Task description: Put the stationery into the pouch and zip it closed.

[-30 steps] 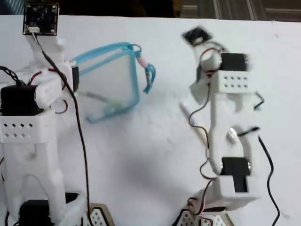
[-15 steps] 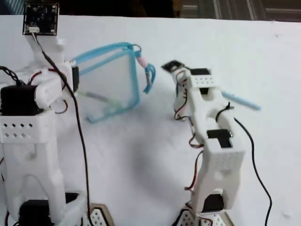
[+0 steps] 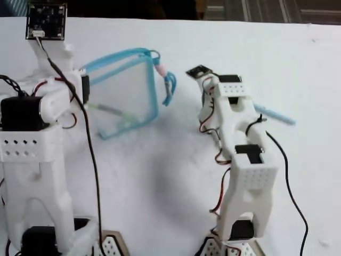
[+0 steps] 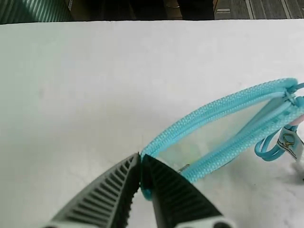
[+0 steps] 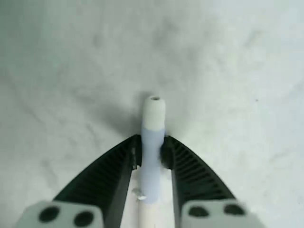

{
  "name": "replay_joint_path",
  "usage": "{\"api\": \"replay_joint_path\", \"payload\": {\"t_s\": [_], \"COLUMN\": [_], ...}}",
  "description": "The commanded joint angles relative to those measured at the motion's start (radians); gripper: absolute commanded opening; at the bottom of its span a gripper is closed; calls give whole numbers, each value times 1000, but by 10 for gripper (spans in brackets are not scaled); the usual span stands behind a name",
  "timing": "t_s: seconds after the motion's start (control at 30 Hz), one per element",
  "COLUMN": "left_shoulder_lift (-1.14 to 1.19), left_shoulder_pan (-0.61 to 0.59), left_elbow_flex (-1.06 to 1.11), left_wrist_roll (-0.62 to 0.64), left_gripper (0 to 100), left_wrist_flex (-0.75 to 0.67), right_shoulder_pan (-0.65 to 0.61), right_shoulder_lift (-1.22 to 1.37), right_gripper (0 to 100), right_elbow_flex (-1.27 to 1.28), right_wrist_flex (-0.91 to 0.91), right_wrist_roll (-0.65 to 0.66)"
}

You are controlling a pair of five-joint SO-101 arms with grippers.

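mostly white table [image 3: 160, 176] around the pouch [image 3: 125, 90], dark room [image 3: 133, 7] beyond.

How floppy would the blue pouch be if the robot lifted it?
Probably floppy: the pouch has thin see-through sides, and its zipper edge bows where the left gripper pinches it. Likely light too: one corner pinch seems to prop it.

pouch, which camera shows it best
The high view: nearly the whole pouch is in frame. The left wrist view shows its open zipper edge close up, one end pinched in the left gripper. The right wrist view faces a pen held by the right gripper.
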Motion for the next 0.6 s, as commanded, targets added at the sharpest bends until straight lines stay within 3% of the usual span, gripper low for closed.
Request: {"api": "replay_joint_path", "payload": {"t_s": [0.0, 0.37, 0.57], "left_shoulder_lift": [7, 7, 7], "left_shoulder_pan": [7, 8, 10], "left_elbow_flex": [2, 3, 3], "left_wrist_roll": [-5, -5, -3], "left_gripper": [24, 24, 24], "left_wrist_flex": [9, 9, 9], "right_shoulder_pan": [-1, -13, -54], "right_shoulder_lift": [-33, -429, -716], "right_gripper": [19, 16, 16], "right_elbow_flex": [-81, -155, -181], "right_wrist_flex": [54, 122, -120], "right_wrist_roll": [0, -5, -285]}}
